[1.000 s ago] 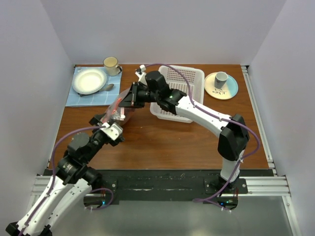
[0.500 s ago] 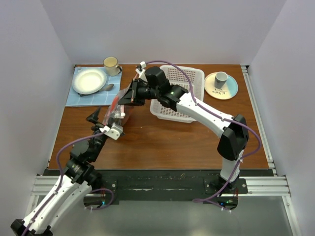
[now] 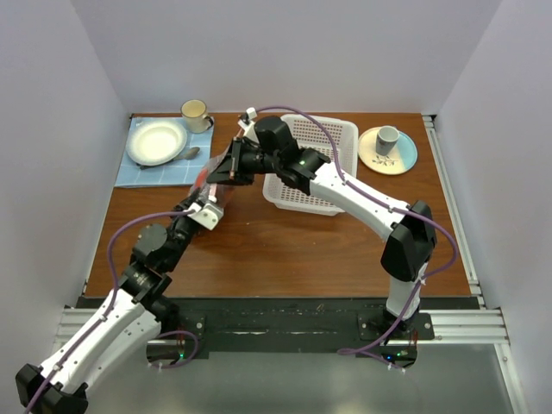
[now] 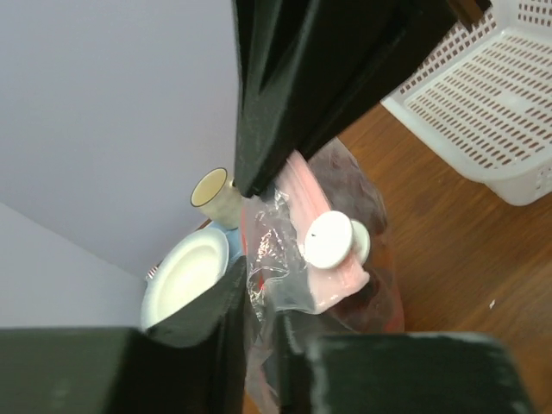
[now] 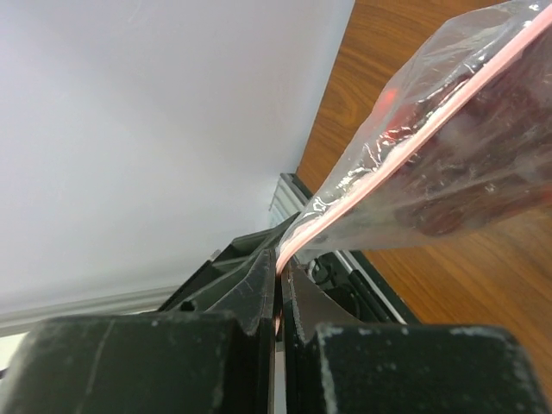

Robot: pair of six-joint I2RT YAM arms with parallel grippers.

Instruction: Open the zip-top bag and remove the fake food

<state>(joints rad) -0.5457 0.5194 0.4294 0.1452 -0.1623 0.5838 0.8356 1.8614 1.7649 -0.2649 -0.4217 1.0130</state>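
The zip-top bag (image 3: 207,185) hangs above the table's left middle, clear and crinkly with a pink zip strip (image 4: 321,263). My right gripper (image 3: 222,170) is shut on that strip's end (image 5: 278,267) and holds the bag up. My left gripper (image 3: 203,205) reaches in from below. Its jaws (image 4: 259,297) stand close together with a fold of the bag's clear film pinched between them. A white round slider (image 4: 330,241) sits on the strip just beyond them. The fake food shows as dark purple and red shapes inside the bag (image 5: 466,194), also low in the bag (image 4: 375,297).
A white perforated basket (image 3: 321,159) stands right of the bag, under the right arm. A white plate (image 3: 156,141) on a blue cloth, a spoon and a cream mug (image 3: 195,112) sit at the back left. A plate with a grey cup (image 3: 387,148) is back right.
My left arm has reached forward to the bag, and its gripper has gone from wide open to closed on the film. The right gripper kept its hold and rose slightly.
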